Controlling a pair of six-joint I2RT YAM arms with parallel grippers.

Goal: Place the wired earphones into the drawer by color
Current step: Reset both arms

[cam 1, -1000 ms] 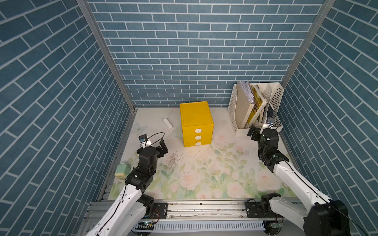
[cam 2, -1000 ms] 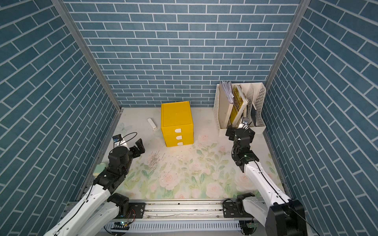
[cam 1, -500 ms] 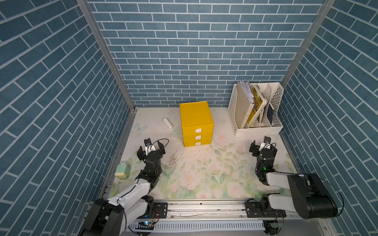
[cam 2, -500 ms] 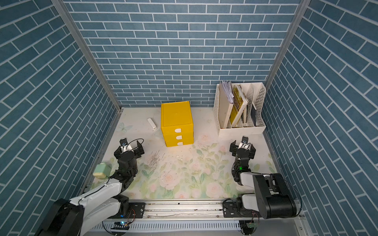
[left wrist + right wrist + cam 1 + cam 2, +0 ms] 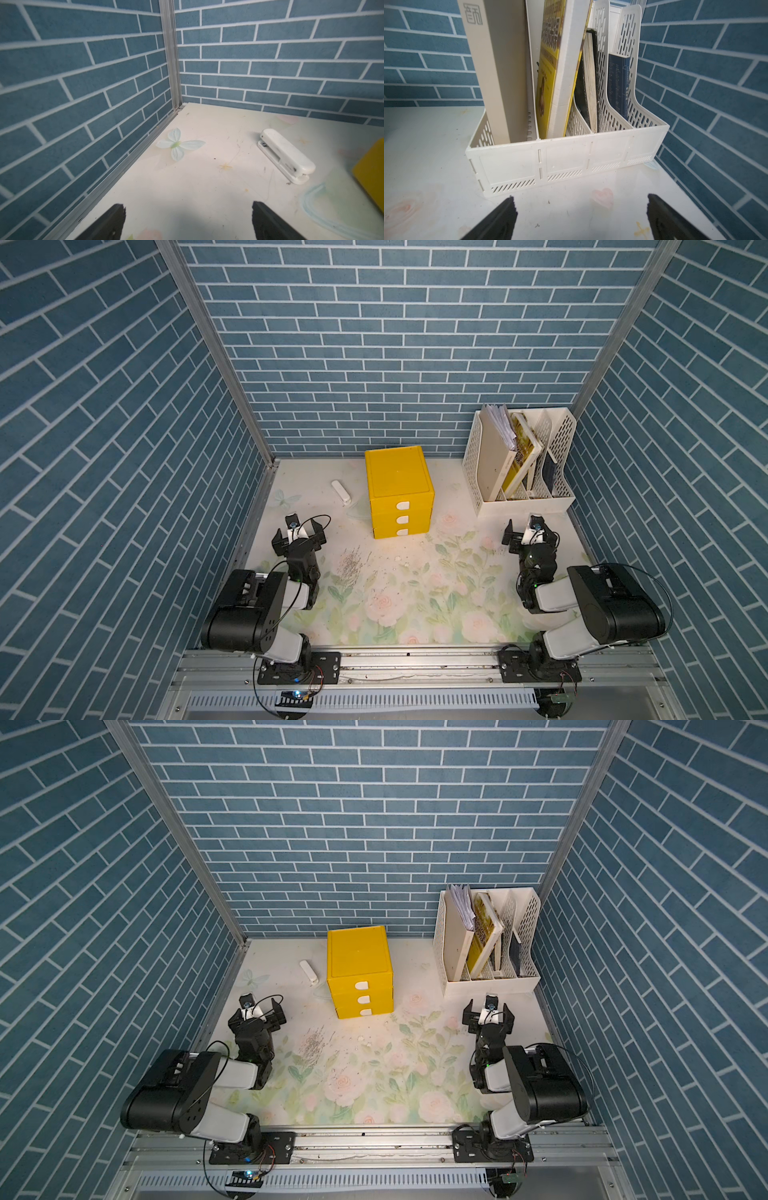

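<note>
The wired earphones are out of view in every frame. The yellow drawer (image 5: 399, 489) (image 5: 359, 965) stands at the back middle of the floral mat, all three white-handled fronts shut; its edge shows in the left wrist view (image 5: 372, 172). My left gripper (image 5: 298, 533) (image 5: 257, 1013) (image 5: 188, 209) is open and empty, low over the mat to the drawer's front left. On the right, my right gripper (image 5: 528, 533) (image 5: 488, 1013) (image 5: 580, 204) is also open and empty, just in front of the file rack.
A white stapler (image 5: 340, 491) (image 5: 284, 154) lies left of the drawer. A white file rack (image 5: 523, 506) (image 5: 571, 162) with books fills the back right corner. Brick walls close in three sides. Both arms sit folded near the front rail (image 5: 415, 659).
Both arms have drawn back and folded down toward the front rail, grippers staying open. A pale green object at the left edge is now hidden behind the left arm.
</note>
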